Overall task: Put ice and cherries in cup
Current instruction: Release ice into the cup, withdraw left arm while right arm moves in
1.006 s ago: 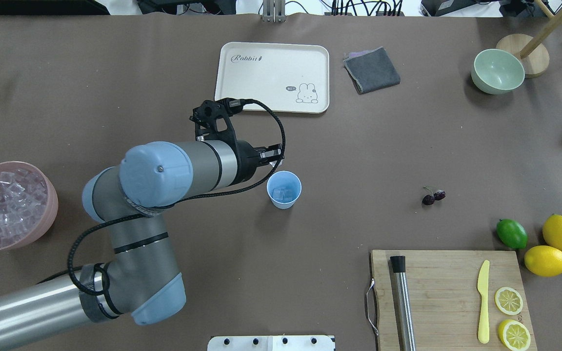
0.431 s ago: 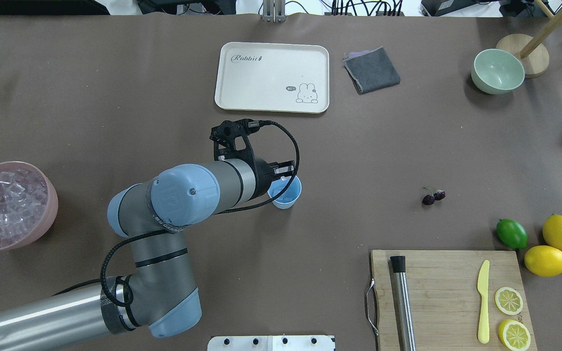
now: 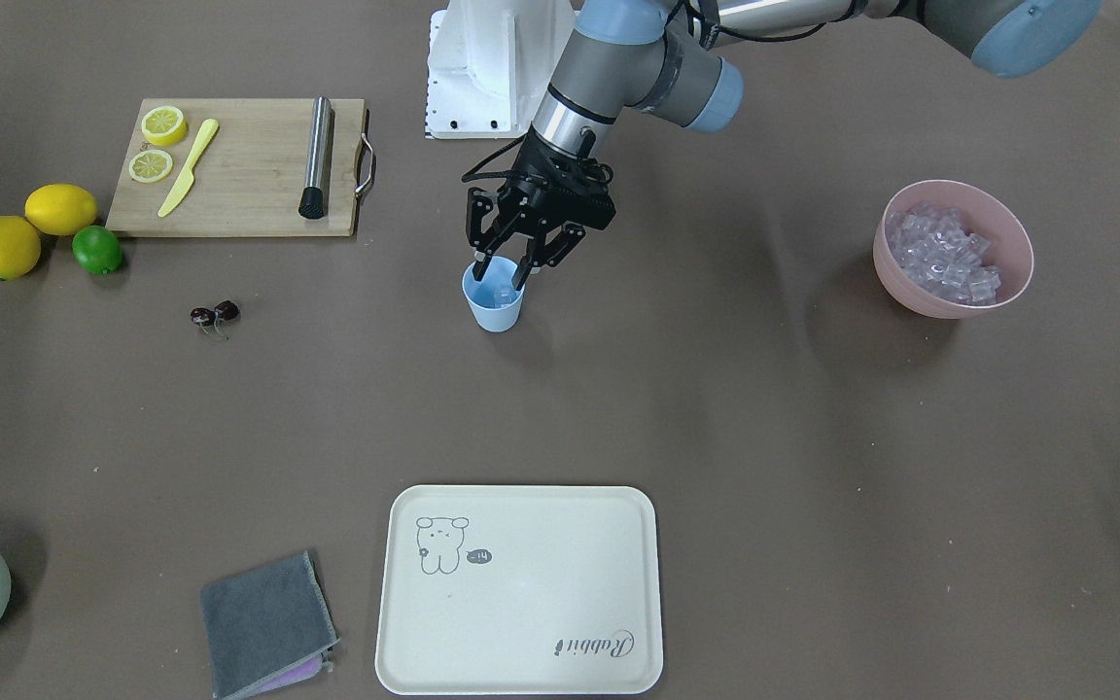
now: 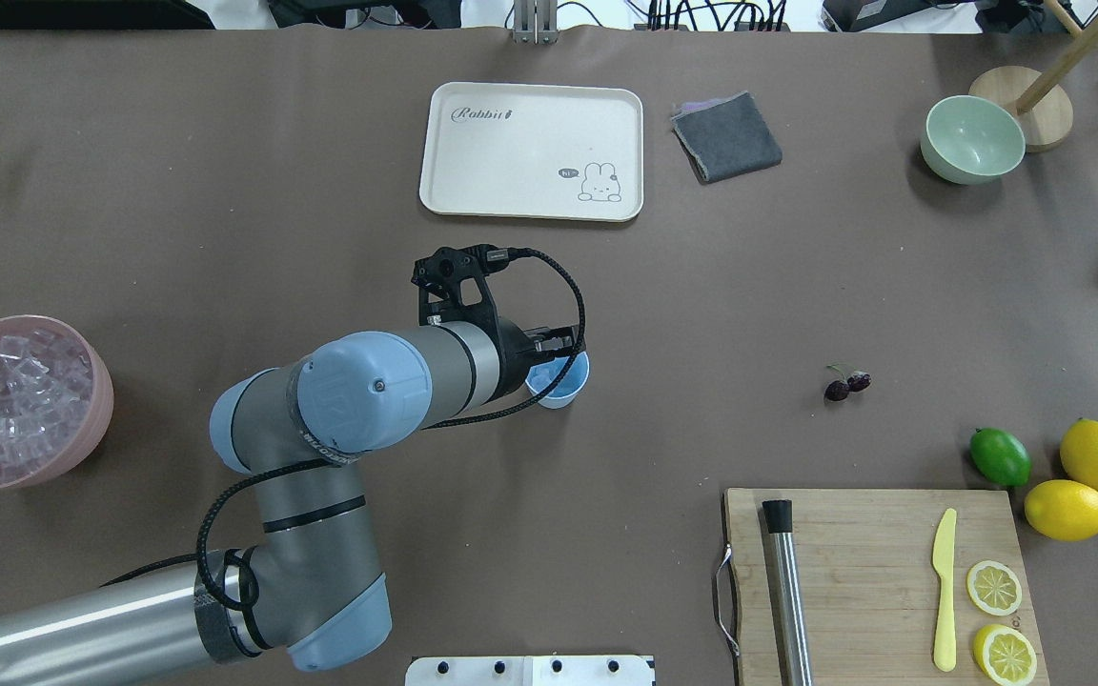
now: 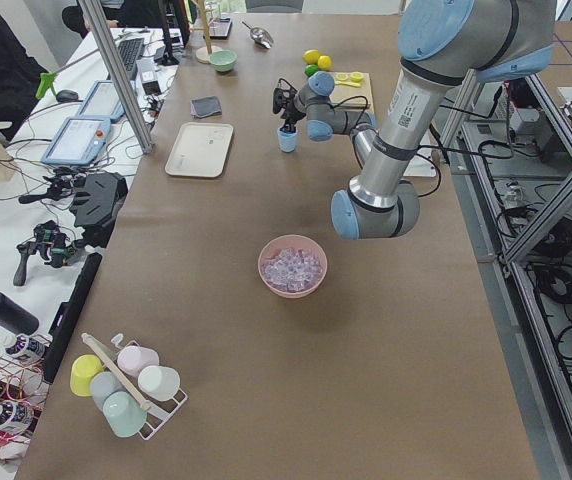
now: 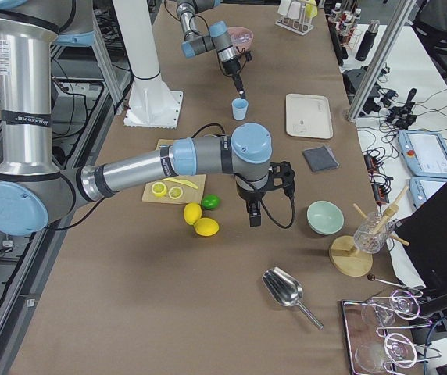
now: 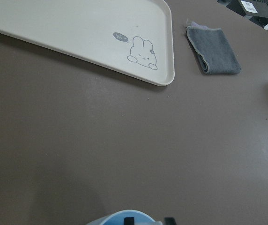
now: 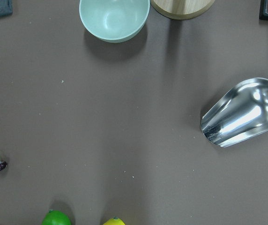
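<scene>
**Cup right under the left gripper's jaws**

Cup stands upright directly below the left gripper. The jaws are spread apart with their tips at rim level, and nothing is visibly pinched. Ice shows inside the cup, so this is likely a drop-off pose, with low tips keeping cubes from bouncing out. More cubes sit in the pink bowl, well off to one side of the jaws. Cherries lie loose on the table well apart on the other side, not yet in. Right gripper hangs near the lime; can't tell its jaw state. Matte brown table in a lab with benches and screens alongside.
</scene>
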### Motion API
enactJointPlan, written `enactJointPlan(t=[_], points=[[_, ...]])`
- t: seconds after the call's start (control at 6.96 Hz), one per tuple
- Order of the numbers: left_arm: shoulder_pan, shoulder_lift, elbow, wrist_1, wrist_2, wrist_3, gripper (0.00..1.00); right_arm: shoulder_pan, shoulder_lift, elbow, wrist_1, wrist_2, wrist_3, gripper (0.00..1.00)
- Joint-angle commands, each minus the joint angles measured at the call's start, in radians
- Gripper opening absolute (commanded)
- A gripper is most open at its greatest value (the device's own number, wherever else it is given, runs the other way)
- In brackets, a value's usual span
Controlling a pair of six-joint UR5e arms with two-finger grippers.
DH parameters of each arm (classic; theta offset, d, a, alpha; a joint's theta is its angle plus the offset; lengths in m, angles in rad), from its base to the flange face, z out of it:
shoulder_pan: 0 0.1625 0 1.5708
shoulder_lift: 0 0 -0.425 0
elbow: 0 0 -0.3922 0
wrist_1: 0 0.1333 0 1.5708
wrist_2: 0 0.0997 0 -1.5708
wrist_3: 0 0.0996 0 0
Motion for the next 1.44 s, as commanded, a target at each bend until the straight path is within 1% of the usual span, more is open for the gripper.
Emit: enactJointPlan(t=[0.0, 0.14, 0.29, 0.43, 0.72, 0.86, 1.01, 1.15, 1.29], points=[[-0.007, 0.045, -0.108, 0.096, -0.033, 0.019, 0.98, -0.003, 0.034, 0.0, -0.001, 0.002, 0.008, 1.0], [-0.07, 0.058, -0.239, 0.276, -0.111, 0.092, 0.98, -0.07, 0.112, -0.003, -0.001, -0.004, 0.117, 1.0], [-0.142, 0.099, -0.341, 0.412, -0.182, 0.17, 0.98, -0.159, 0.184, -0.006, 0.001, -0.022, 0.244, 1.0], [-0.25, 0.163, -0.377, 0.425, -0.278, 0.25, 0.98, -0.231, 0.238, -0.008, 0.017, -0.077, 0.334, 1.0], [-0.499, 0.295, -0.427, 0.426, -0.507, 0.438, 0.98, -0.399, 0.239, -0.029, 0.204, -0.108, 0.444, 1.0], [-0.617, 0.353, -0.446, 0.426, -0.603, 0.544, 0.98, -0.511, 0.233, -0.031, 0.306, -0.192, 0.454, 1.0], [-0.705, 0.399, -0.455, 0.426, -0.671, 0.635, 0.98, -0.619, 0.232, -0.052, 0.406, -0.252, 0.457, 1.0], [-0.743, 0.411, -0.452, 0.427, -0.695, 0.672, 0.98, -0.676, 0.228, -0.057, 0.454, -0.255, 0.453, 1.0], [-0.748, 0.411, -0.457, 0.427, -0.695, 0.675, 0.98, -0.745, 0.217, -0.072, 0.534, -0.289, 0.439, 1.0]])
